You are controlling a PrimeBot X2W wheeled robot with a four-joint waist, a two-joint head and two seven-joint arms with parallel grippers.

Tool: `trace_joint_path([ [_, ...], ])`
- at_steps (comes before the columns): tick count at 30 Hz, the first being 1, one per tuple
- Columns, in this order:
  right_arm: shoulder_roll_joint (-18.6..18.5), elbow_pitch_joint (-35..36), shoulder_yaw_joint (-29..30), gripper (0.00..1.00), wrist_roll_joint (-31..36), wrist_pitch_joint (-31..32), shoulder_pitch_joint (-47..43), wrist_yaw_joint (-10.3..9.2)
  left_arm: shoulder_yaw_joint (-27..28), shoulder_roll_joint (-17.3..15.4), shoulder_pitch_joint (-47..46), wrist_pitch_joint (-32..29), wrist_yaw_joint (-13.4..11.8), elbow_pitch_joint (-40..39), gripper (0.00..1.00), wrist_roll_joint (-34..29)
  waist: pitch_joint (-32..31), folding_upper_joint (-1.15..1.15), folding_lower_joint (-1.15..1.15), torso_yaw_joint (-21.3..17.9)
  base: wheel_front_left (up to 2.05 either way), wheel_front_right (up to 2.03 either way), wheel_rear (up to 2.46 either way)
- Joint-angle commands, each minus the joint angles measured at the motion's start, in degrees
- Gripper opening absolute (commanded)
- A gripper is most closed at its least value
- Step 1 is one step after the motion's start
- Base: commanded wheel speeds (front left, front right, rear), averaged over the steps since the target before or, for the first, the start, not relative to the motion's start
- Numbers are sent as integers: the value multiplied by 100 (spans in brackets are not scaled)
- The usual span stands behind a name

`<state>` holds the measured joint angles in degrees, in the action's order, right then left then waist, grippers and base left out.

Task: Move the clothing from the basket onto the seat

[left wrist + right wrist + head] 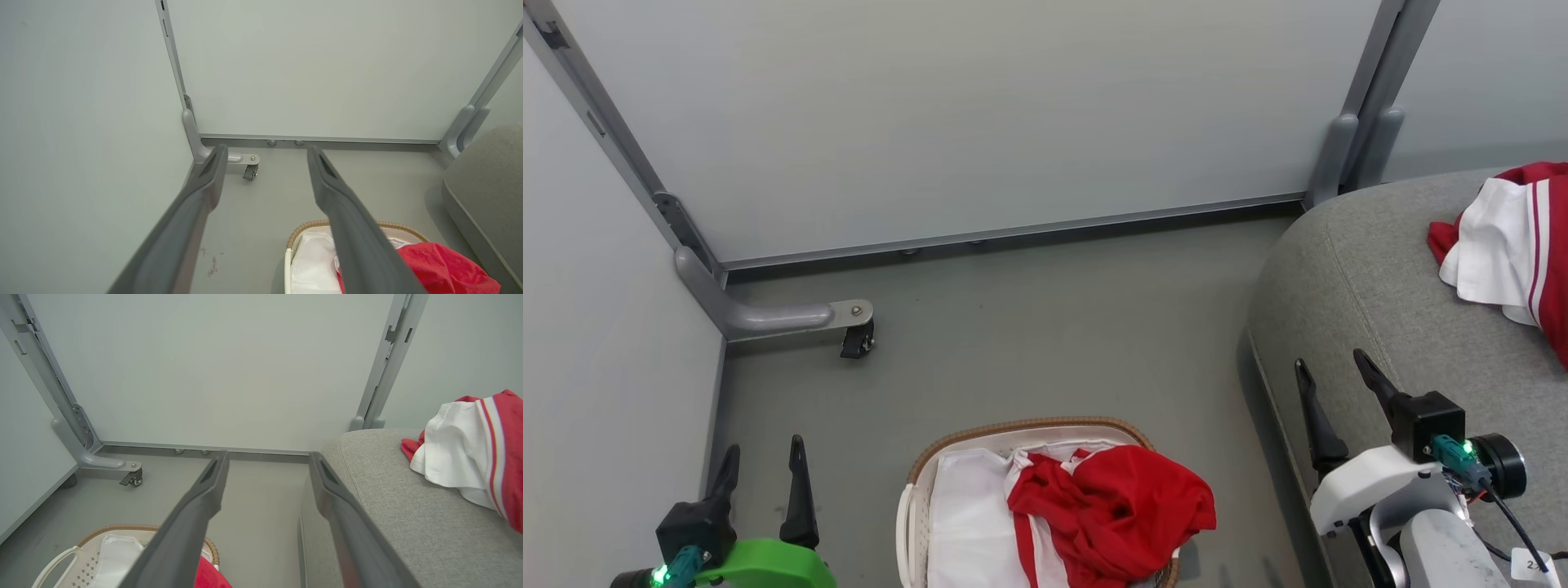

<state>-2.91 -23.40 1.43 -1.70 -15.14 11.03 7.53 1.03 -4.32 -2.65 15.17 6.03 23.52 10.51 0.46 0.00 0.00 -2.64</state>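
The white basket (916, 498) with a brown woven rim stands on the floor at the bottom centre, and a red garment (1123, 510) is heaped in its right half over the white liner. A second red-and-white garment (1511, 245) lies on the grey seat (1372, 278) at the right. My left gripper (761, 465) hangs open and empty to the left of the basket. My right gripper (1334, 376) is open and empty over the seat's left edge. The left wrist view shows the basket (302, 237) and red garment (441, 269); the right wrist view shows the seat (388, 490) and garment (470, 449).
Grey partition panels wall in the floor at the back and left. A panel foot with a caster wheel (856, 339) juts onto the floor at left. Bare grey floor (1054, 327) lies between the basket, the panels and the seat.
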Motion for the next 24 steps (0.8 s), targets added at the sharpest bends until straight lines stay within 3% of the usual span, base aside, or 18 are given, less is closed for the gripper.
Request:
trace_joint_path([
  [1,-12,2,8,100,-62,0,-98,-8,57,32,119,-3,12,-52,100,-38,0,0,0,4,0,0,0],
  [9,-11,20,-16,100,-111,0,-36,-8,66,112,119,-3,93,-119,100,-153,89,0,0,-19,0,0,0],
  [13,-12,125,-60,100,-196,0,192,-8,-89,127,-155,-4,109,-77,100,-55,418,0,0,-114,0,0,0],
  [24,-12,453,-418,100,-476,0,912,-8,-1094,127,-1109,-3,146,393,100,431,1537,0,0,-574,0,0,0],
])
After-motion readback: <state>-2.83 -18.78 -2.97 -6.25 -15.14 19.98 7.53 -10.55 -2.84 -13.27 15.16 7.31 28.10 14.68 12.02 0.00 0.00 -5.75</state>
